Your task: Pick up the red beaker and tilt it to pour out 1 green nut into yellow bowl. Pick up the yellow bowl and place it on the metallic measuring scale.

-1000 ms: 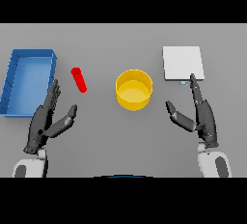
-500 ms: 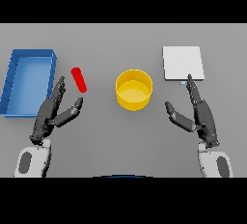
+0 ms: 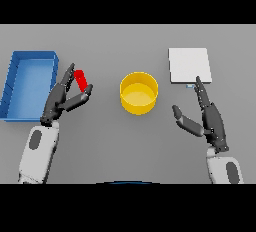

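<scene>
The red beaker (image 3: 81,80) stands upright on the grey table, left of the yellow bowl (image 3: 139,93). My left hand (image 3: 62,99) is open just below and left of the beaker, its fingers reaching up along the beaker's left side, thumb stretched toward the right. I cannot see any green nut. The metallic measuring scale (image 3: 189,65) is a flat pale square at the back right. My right hand (image 3: 209,118) rests open below the scale, fingers pointing up toward its front edge, clear of the bowl.
A blue rectangular bin (image 3: 29,83) stands at the far left, close beside my left hand and forearm.
My left hand has moved up and to the right, from beside the bin to the red beaker. The right hand has hardly shifted.
</scene>
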### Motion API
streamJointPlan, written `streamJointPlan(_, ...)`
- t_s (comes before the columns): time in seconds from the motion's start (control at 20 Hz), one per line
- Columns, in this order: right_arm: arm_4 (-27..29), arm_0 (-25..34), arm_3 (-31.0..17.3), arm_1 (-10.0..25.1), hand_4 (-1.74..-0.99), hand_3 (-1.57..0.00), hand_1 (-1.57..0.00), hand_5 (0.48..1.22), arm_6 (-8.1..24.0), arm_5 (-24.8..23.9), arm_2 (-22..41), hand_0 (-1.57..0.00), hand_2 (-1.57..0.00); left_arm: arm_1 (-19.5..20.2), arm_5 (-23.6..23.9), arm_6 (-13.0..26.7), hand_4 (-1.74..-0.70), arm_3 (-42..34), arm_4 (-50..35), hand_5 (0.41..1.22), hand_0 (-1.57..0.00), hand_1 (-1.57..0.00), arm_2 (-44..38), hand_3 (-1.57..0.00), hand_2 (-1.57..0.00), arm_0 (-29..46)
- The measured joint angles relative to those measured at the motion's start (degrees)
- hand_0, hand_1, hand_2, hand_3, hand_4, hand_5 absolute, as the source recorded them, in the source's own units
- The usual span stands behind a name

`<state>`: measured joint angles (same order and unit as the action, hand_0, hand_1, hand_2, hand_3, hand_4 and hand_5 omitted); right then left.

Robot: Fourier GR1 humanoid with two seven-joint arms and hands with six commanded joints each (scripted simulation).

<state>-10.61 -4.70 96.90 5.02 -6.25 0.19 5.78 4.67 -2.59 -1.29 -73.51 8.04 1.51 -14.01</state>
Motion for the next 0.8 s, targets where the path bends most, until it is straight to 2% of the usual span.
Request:
streamJointPlan(0.2, 1.27, 0.45, -0.24, 0.26, -1.231, 0.00, 0.00, 0.633, 0.28, 0.33, -0.89, 0.00, 0.00, 0.31, 1.06, 0.98, -1.20, 4.88, 1.60, 0.663, 0.00, 0.00, -0.43, 0.00, 0.00, -4.53)
streamJointPlan(0.5, 0.56, 0.05, 0.56, -0.14, -1.242, 0.00, 0.00, 0.642, 1.43, 0.03, -0.24, 0.00, 0.00, -0.87, 3.33, -0.98, -1.23, 12.05, 2.41, 0.687, 0.00, 0.00, -1.78, 0.00, 0.00, -9.34)
streamJointPlan(0.7, 1.32, -0.30, 0.67, -0.01, -1.246, 0.00, 0.00, 0.646, 1.11, 0.17, -0.76, 0.00, 0.00, -2.34, 3.79, -7.14, -1.30, 17.46, 0.00, 0.719, 0.00, 0.00, -4.62, 0.00, -0.01, -12.12)
streamJointPlan(0.75, 1.26, -0.33, 1.05, 0.18, -1.244, 0.00, 0.00, 0.644, 0.85, 0.28, -0.67, 0.00, 0.00, -2.29, 3.49, -8.05, -1.33, 19.26, -0.83, 0.738, 0.00, -0.01, -5.65, -0.04, -0.05, -12.72)
streamJointPlan(0.8, 1.33, -0.41, 1.48, -0.04, -1.242, 0.00, 0.00, 0.645, 0.68, 0.37, -0.44, 0.00, 0.00, -3.04, 3.72, -8.65, -1.36, 20.25, -1.23, 0.761, -0.08, -0.09, -6.00, -0.13, -0.16, -13.36)
